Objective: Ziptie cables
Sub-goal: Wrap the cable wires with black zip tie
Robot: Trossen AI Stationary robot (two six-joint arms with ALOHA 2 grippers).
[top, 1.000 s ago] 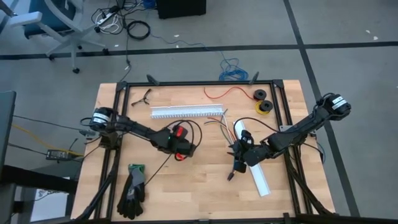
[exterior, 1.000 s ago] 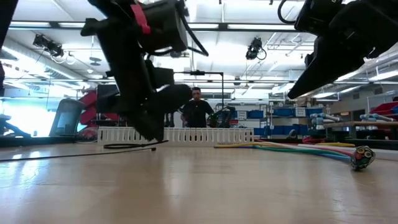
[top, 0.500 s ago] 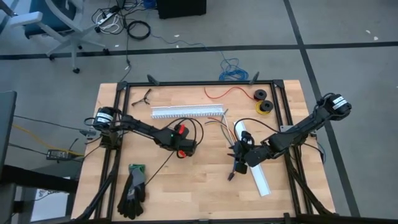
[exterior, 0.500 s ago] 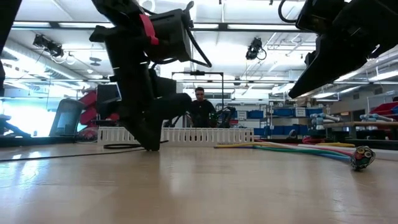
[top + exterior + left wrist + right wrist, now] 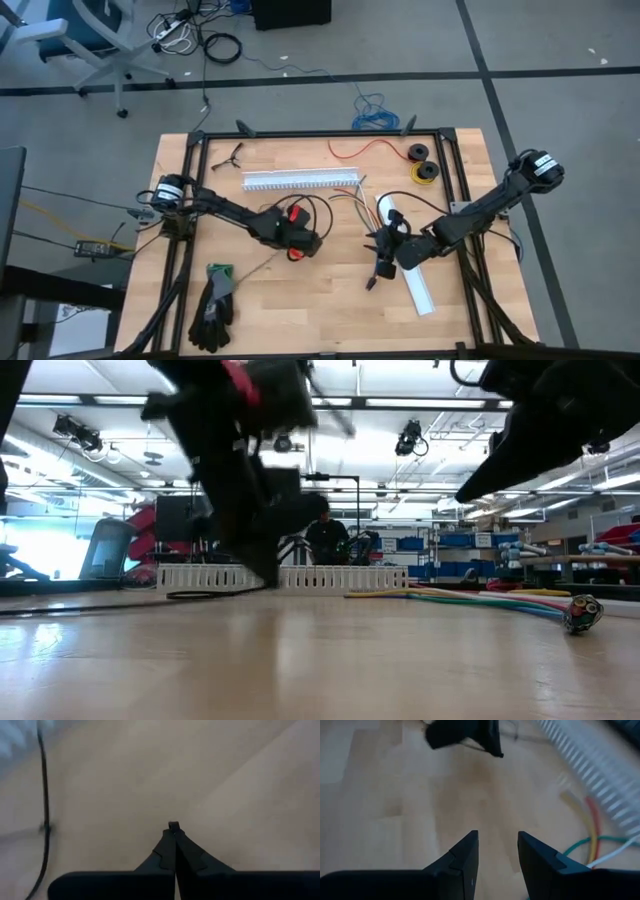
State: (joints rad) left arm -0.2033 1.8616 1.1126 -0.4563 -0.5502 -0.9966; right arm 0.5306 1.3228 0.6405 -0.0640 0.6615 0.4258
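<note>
Looking down from above: my left gripper (image 5: 308, 243) sits mid-table, my right gripper (image 5: 384, 243) just beside the cables (image 5: 352, 203), which fan toward the slotted channel (image 5: 300, 180).

Low view: cables (image 5: 480, 600) lie flat on the table (image 5: 320, 660), connector (image 5: 582, 612) at their end.

Left wrist view: fingers (image 5: 172, 851) pressed together, a thin zip tie between them.

Right wrist view: fingers (image 5: 462, 857) apart, empty; cables (image 5: 587, 837) near.

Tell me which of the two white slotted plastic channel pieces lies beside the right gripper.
The diagonal piece beside the right gripper; the other one lies farther back.
</note>
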